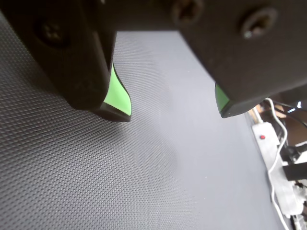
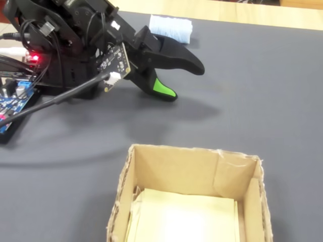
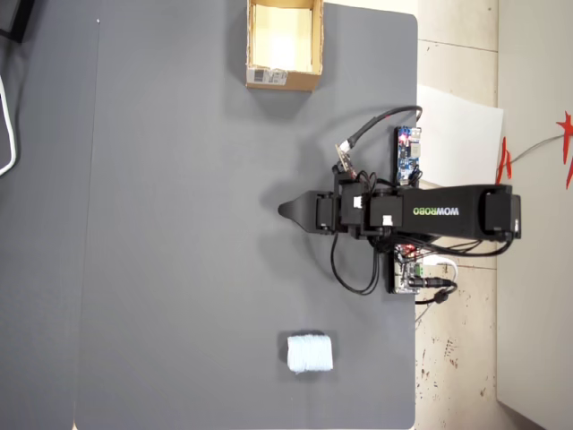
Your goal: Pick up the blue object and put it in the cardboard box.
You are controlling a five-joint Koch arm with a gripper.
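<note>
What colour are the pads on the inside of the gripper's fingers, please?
Bright green pads, clearest in the wrist view.

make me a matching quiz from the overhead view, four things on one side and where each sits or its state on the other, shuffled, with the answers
Things:
1. blue object
2. cardboard box
3. gripper
4. blue circuit board

Places or states, overhead view:
A. top of the mat, open side up, nothing blue inside
B. middle of the mat, holding nothing
C. bottom of the mat, lying alone
D. right edge of the mat, beside the arm

Pairs: 1-C, 2-A, 3-B, 4-D
</note>
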